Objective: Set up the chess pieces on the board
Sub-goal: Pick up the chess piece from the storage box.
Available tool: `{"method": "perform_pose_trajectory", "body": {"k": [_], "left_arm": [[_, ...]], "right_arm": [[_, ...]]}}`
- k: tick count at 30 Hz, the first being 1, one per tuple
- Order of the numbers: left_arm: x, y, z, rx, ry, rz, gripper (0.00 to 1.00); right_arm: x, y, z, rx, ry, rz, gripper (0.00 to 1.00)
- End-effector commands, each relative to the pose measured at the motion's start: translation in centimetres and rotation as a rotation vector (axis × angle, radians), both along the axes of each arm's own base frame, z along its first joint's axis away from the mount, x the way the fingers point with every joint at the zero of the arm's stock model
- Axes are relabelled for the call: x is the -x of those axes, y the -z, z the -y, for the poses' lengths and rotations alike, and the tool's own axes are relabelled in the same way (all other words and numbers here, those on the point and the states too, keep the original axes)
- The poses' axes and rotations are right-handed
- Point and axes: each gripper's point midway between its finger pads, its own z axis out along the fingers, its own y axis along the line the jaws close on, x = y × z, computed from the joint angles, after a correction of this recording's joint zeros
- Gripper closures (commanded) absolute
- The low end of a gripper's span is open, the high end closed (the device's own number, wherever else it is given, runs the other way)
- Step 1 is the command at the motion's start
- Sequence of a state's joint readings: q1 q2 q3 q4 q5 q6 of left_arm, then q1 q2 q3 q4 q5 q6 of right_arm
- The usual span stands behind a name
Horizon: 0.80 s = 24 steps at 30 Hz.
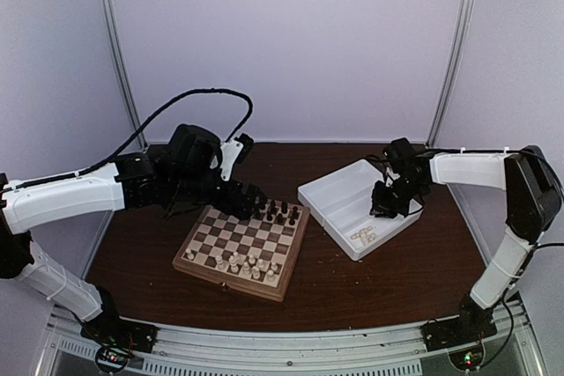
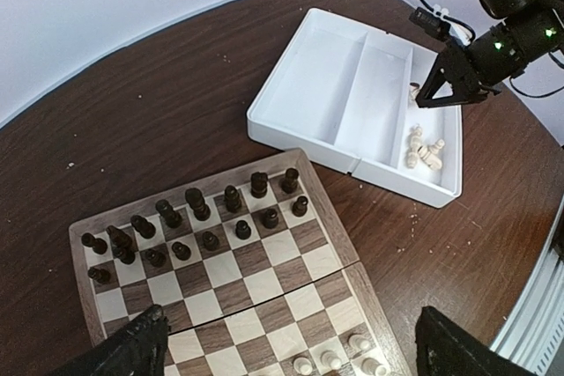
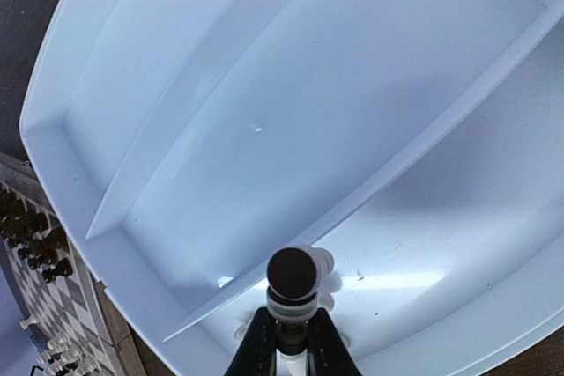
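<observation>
The board (image 1: 204, 237) lies at centre-left, with dark figures (image 1: 278, 213) along its far side and several cream chess pieces (image 1: 242, 261) along its near side. My left gripper (image 1: 249, 201) hovers open and empty over the board's far edge. In the left wrist view its fingertips (image 2: 132, 350) frame the board (image 2: 256, 279) and cream pieces (image 2: 330, 360). My right gripper (image 1: 388, 204) is inside the white tray (image 1: 335, 184), shut on a cream chess piece (image 3: 293, 281) seen from its dark base. A few cream pieces (image 2: 423, 149) lie loose in the tray.
The white tray (image 2: 300, 129) has long compartments split by a divider (image 3: 423, 143); the far ones hold nothing. The board's corner shows in the right wrist view (image 3: 44, 305). Brown tabletop (image 1: 352, 292) surrounds both. White walls enclose the back and sides.
</observation>
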<state>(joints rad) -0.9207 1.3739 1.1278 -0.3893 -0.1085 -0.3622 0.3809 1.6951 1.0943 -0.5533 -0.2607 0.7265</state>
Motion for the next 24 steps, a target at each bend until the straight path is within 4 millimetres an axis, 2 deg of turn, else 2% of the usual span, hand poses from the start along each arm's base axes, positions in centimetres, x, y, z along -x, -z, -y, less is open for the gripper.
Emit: {"method": "perform_pose_trajectory", "body": {"k": [1, 9, 17, 24], "left_arm": [[-0.7, -1.2, 0.7, 0.082, 0.008, -0.018, 0.02], [-0.8, -1.0, 0.7, 0.079, 0.016, -0.018, 0.02], [-0.7, -0.5, 0.8, 0.072, 0.023, -0.026, 0.03], [-0.8, -0.3, 0.9, 0.062, 0.028, -0.022, 0.02]], "right_arm": [[1.8, -2.1, -1.8, -0.075, -0.206, 0.013, 0.89], [3.9, -2.9, -2.7, -0.158, -0.256, -0.012, 0.89], [7.1, -1.3, -1.4, -0.13, -0.261, -0.1, 0.9], [8.5, -0.2, -1.2, -0.149, -0.266, -0.142, 0.9]]}}
